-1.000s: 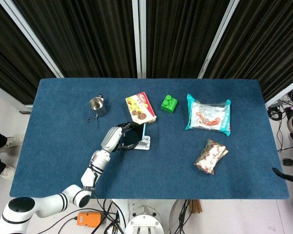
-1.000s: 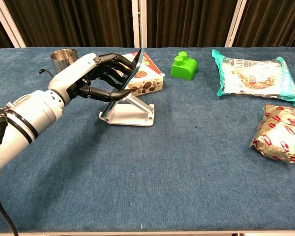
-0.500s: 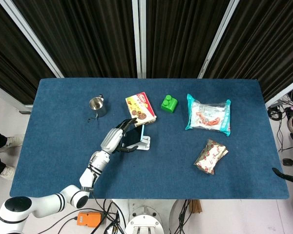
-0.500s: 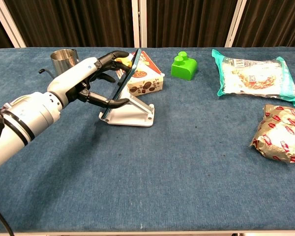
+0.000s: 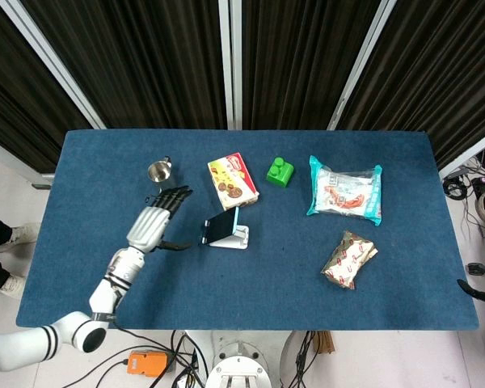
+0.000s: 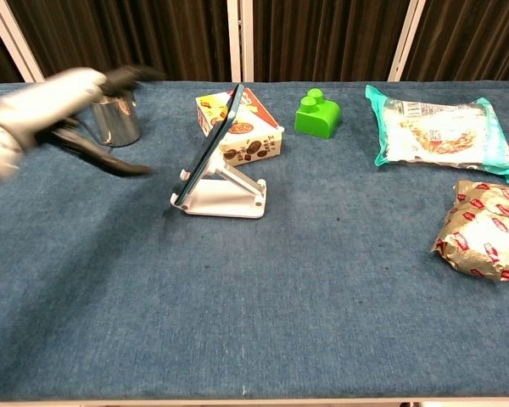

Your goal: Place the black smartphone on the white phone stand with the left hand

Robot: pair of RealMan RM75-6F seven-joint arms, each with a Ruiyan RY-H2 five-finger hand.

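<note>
Where half a second ago the left hand (image 5: 151,225) was still closed around it, the black smartphone (image 5: 220,227) is now seen leaning unaided on the white phone stand (image 6: 229,195). The hand has been drawn back to the left, fingers spread and holding nothing, blurred in the chest view. The phone's long axis is tilted, lower edge at the stand's front lip, top edge toward the snack box (image 5: 232,179), screen facing the hand. Bare blue surface (image 6: 263,322) is noted in front. A metal cup (image 5: 158,171) stands beyond the hand.
</note>
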